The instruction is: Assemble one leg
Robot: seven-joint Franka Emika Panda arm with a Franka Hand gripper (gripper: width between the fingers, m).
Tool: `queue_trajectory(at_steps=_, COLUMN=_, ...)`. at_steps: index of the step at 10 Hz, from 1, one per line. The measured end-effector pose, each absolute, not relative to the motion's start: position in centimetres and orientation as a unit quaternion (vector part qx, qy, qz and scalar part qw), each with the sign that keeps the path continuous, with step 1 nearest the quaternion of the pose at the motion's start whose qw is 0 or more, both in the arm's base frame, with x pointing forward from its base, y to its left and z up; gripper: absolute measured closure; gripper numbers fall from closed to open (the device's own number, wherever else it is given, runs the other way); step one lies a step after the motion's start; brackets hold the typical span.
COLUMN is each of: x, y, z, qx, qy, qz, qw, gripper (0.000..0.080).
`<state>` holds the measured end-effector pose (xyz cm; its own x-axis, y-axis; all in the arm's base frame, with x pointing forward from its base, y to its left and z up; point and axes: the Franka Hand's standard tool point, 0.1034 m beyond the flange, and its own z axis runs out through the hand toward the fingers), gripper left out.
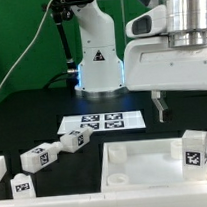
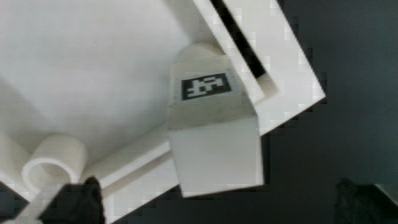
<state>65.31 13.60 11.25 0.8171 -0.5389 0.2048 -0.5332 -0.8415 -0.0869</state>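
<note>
Leg [image 1: 193,148] stands upright on the panel [image 1: 145,152] below the open, empty tool [image 1: 158,108].

Black table [image 1: 33,121]. Marker board [image 1: 101,122] lies flat near middle, in front of robot base [image 1: 97,67]. Three white legs lie on their sides at exterior view's left: one [image 1: 74,142], next [image 1: 39,156], third near edge [image 1: 22,182]. Another white block [image 1: 0,167] cut off at edge. Big white panel [image 1: 146,167] lies flat at right. One leg [image 1: 193,148] stands upright on panel corner.
</note>
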Motion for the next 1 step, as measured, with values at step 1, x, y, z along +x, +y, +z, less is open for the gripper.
queue_trajectory(at_steps=1, x=65.3, y=13.6, z=11.24, qx=-0.953, qy=0.281, qz=-0.111, qw=0.013, gripper=0.015)
